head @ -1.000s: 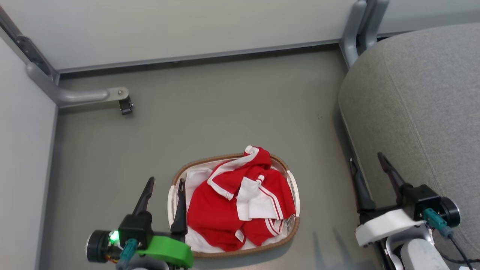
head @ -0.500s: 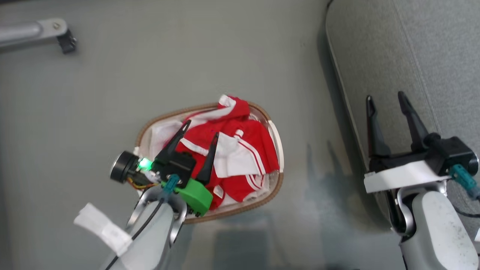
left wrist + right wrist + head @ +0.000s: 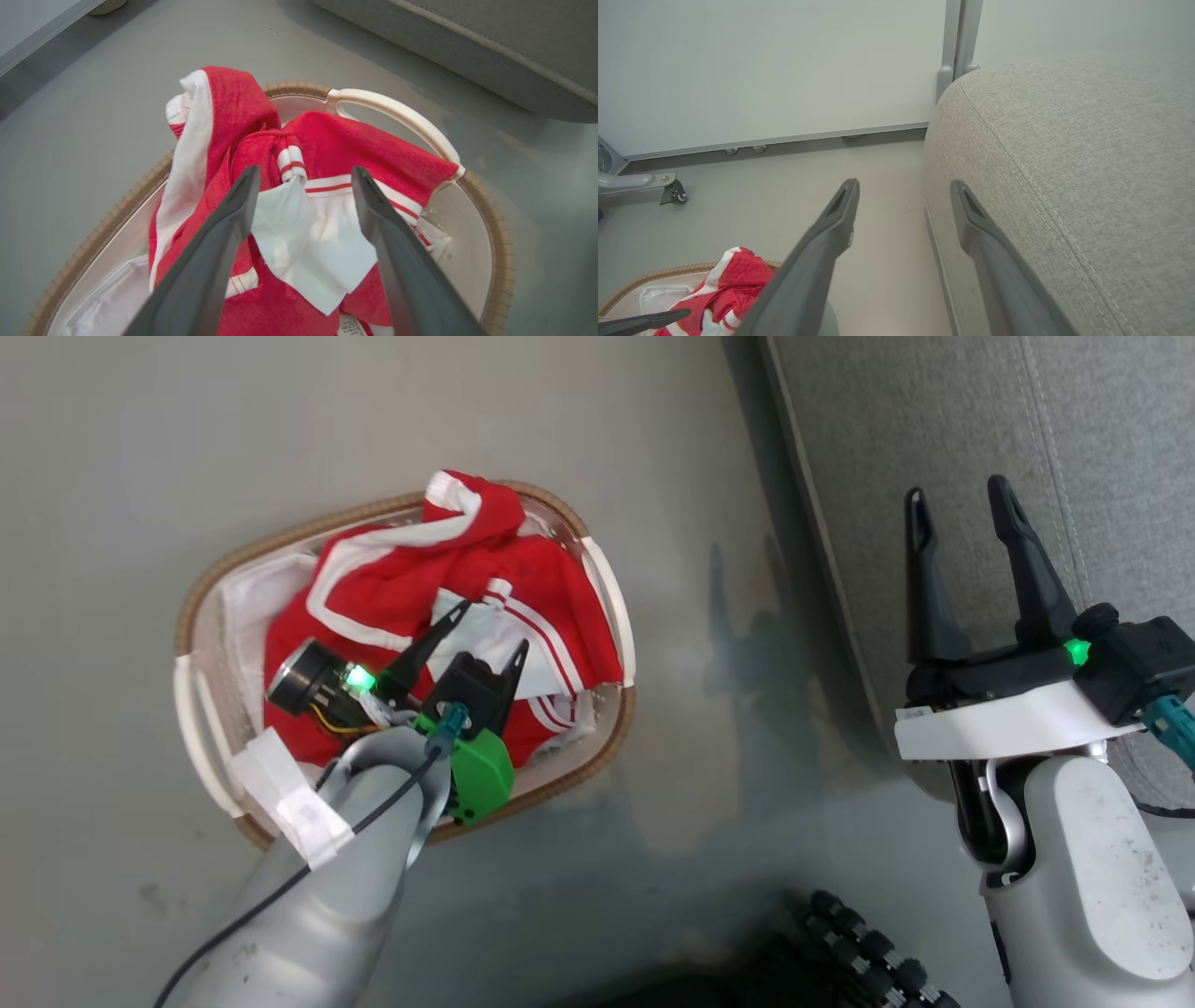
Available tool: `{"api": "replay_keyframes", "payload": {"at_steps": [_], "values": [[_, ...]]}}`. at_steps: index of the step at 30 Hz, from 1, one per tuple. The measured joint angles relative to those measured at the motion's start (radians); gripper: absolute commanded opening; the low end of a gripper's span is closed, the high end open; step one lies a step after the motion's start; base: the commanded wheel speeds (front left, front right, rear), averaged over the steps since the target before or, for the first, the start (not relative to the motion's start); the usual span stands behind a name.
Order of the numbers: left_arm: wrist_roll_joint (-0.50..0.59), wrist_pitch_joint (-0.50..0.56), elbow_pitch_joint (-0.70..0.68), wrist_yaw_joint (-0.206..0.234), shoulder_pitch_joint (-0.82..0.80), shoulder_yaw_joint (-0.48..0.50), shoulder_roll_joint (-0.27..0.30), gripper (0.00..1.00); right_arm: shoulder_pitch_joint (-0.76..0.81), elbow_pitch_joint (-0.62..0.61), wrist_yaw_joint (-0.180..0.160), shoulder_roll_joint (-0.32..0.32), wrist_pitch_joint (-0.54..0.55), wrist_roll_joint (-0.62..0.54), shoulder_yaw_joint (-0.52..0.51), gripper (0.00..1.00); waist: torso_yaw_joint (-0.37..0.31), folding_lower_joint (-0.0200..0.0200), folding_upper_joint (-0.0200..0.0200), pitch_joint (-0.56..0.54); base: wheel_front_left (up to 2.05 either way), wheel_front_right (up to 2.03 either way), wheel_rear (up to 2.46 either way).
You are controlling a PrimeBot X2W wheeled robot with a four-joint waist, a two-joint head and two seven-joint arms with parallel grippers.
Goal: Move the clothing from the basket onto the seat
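Left gripper (image 3: 492, 627), jaws wide, over red white-trimmed fabric clothing (image 3: 392, 574) inside oval white woven-rimmed plastic basket (image 3: 235, 616). Right gripper (image 3: 956, 490), jaws wide, empty, near edge of grey upholstered seat (image 3: 934, 411).

This is looking like a test room: bare wall panels (image 3: 761, 70) are standing on a wheeled foot (image 3: 668, 186) by a grey seat (image 3: 1064, 163).

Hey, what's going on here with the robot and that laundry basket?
The robot is clearing red clothing out of a basket on the floor, to go on the grey seat beside it. Its left gripper is over the pile with fingers open, straddling a white patch of fabric; nothing is gripped yet. The right gripper hangs open and empty at the seat's edge. The clothing in view lies in the basket.
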Motion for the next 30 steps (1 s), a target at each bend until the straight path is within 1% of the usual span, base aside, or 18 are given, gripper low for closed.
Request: {"api": "replay_keyframes", "payload": {"at_steps": [3, 6, 9, 11, 12, 14, 15, 16, 20, 24, 30], "values": [[0.006, 0.000, 0.038, 0.012, -0.043, -0.004, 0.006, 1.00, -0.012, -0.007, 0.000, 0.000, 0.000, 0.014, 0.007, 1.00, -0.026, 0.0000, 0.0000, 0.042, 0.00, 0.00, 0.00], [0.014, 0.000, 0.079, 0.034, -0.079, -0.007, 0.021, 1.00, -0.016, -0.007, 0.000, 0.000, 0.000, 0.028, 0.021, 1.00, -0.052, -0.0001, 0.0000, 0.079, 0.00, 0.00, 0.00], [0.018, 0.000, 0.119, 0.069, -0.115, -0.004, 0.032, 1.00, -0.016, -0.008, 0.000, 0.000, 0.000, 0.042, 0.024, 1.00, -0.079, -0.0001, 0.0000, 0.109, 0.00, 0.00, 0.00], [0.017, 0.000, 0.140, 0.081, -0.133, -0.002, 0.033, 1.00, -0.016, -0.007, 0.000, 0.000, 0.000, 0.047, 0.026, 1.00, -0.092, 0.0000, 0.0000, 0.124, 0.00, 0.00, 0.00], [0.016, 0.000, 0.150, 0.087, -0.139, -0.002, 0.032, 0.96, -0.016, -0.006, 0.000, 0.000, 0.000, 0.049, 0.027, 1.00, -0.099, -0.0001, 0.0000, 0.131, 0.00, 0.00, 0.00], [0.013, 0.000, 0.167, 0.091, -0.146, -0.004, 0.032, 0.55, -0.016, -0.004, 0.000, 0.000, 0.000, 0.054, 0.028, 1.00, -0.109, -0.0001, 0.0000, 0.141, 0.00, 0.00, 0.00], [0.011, 0.000, 0.172, 0.091, -0.147, -0.005, 0.032, 0.31, -0.016, -0.002, 0.000, 0.000, 0.000, 0.055, 0.028, 1.00, -0.112, 0.0000, 0.0000, 0.145, 0.00, 0.00, 0.00], [0.009, 0.000, 0.176, 0.091, -0.148, -0.007, 0.031, 0.00, -0.016, -0.001, 0.000, 0.000, 0.000, 0.055, 0.026, 1.00, -0.114, 0.0000, 0.0000, 0.147, 0.00, 0.00, 0.00], [-0.002, 0.000, 0.166, 0.091, -0.147, -0.018, 0.023, 0.00, -0.017, 0.006, 0.000, 0.001, 0.000, 0.054, 0.020, 1.00, -0.106, -0.0001, 0.0000, 0.143, 0.00, 0.00, 0.00], [-0.024, 0.000, 0.127, 0.085, -0.124, -0.035, 0.009, 0.00, -0.020, 0.015, 0.000, 0.001, 0.000, 0.043, 0.007, 1.00, -0.086, -0.0001, 0.0000, 0.124, 0.00, 0.00, 0.00], [-0.060, 0.000, 0.036, 0.065, -0.036, -0.052, 0.004, 0.00, -0.018, 0.040, 0.000, 0.001, 0.000, 0.016, -0.010, 1.00, -0.046, -0.0002, 0.0000, 0.070, 0.00, 0.00, 0.00]]}}
